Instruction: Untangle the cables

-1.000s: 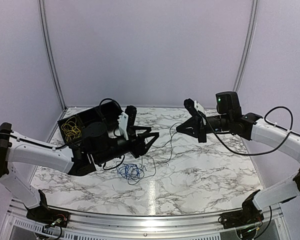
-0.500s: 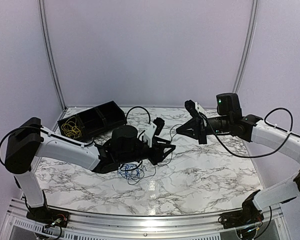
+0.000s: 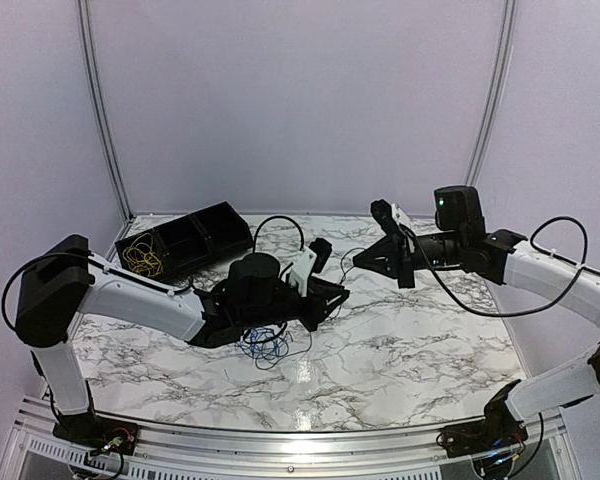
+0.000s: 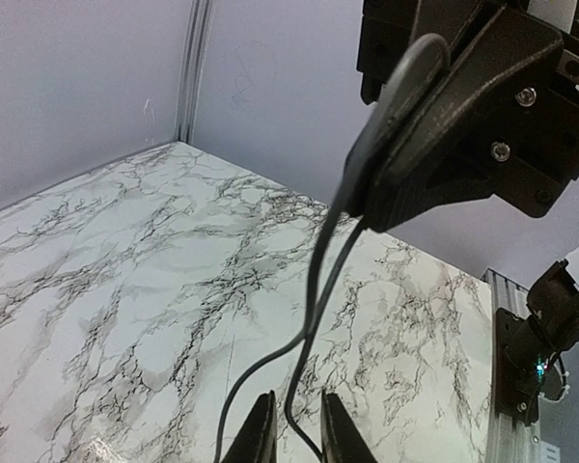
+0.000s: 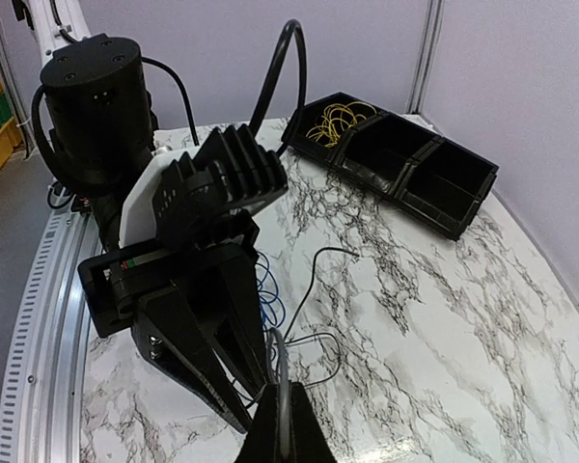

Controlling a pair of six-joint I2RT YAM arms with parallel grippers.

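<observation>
A thin black cable (image 4: 314, 289) hangs from my right gripper (image 3: 359, 262), which is shut on it above the marble table. In the right wrist view the pads of that gripper (image 5: 282, 405) are pressed together on the strand. My left gripper (image 3: 340, 296) sits just below and to the left of it. Its jaws (image 4: 296, 415) stand a narrow gap apart with one black strand running between them, and I see no pinch. A blue cable (image 3: 263, 343) lies coiled on the table under the left arm. A yellow cable (image 3: 143, 258) lies in the black tray.
The black compartment tray (image 3: 205, 232) stands at the back left, near the wall rail. Loose black strands (image 5: 310, 285) trail over the marble between the grippers. The thick robot-arm cable (image 3: 280, 222) arches over the left wrist.
The left arm has swung right, up to the right gripper. Its jaws have narrowed around a strand of the black cable. The right arm has held still.
</observation>
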